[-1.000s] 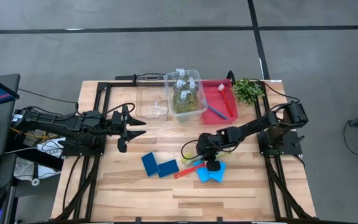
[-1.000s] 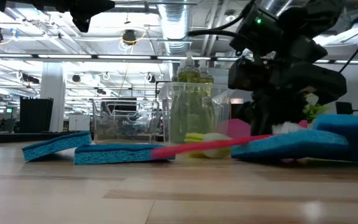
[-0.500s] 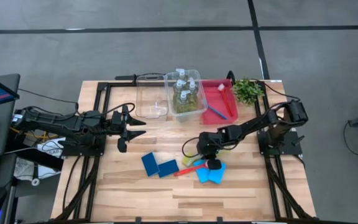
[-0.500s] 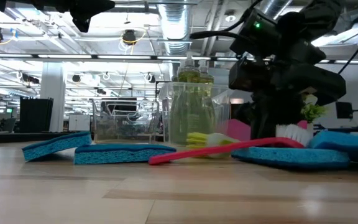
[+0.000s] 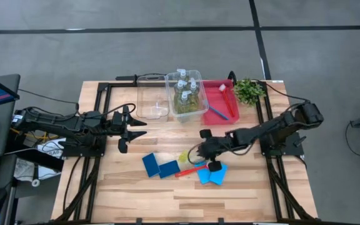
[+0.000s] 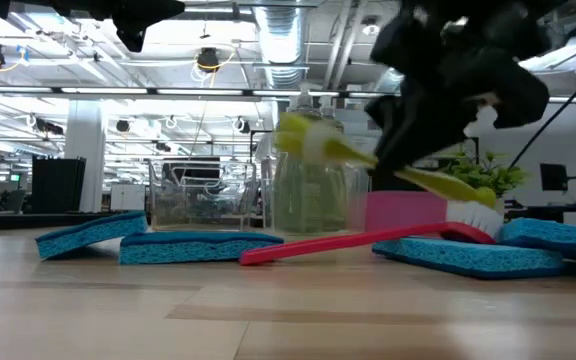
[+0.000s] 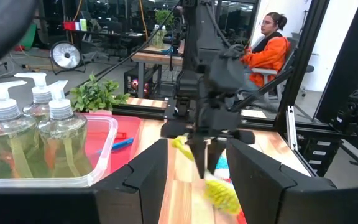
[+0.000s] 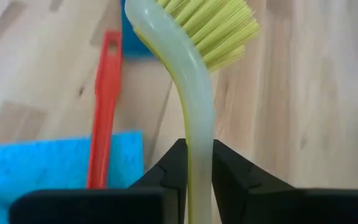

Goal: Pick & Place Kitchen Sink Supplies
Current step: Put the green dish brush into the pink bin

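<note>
yellow brush [image 8: 194, 93] clamped in right gripper [image 5: 209, 152], clear of the table [image 5: 242, 194] (left gripper [image 5: 132, 128] spread, idle near the left edge)

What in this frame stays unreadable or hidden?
- Low view: right gripper and lifted yellow long-handled brush are motion-blurred.
- High view: that brush is too small to read, partly under the arm.
- Right wrist view: red long-handled brush cut off by the jaws.
- Left wrist view: clear soap bottles cut by the edge.

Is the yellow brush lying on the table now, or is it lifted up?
Lifted. The right gripper is shut on the yellow brush handle, and the low view shows it in the air above the red brush.
</note>
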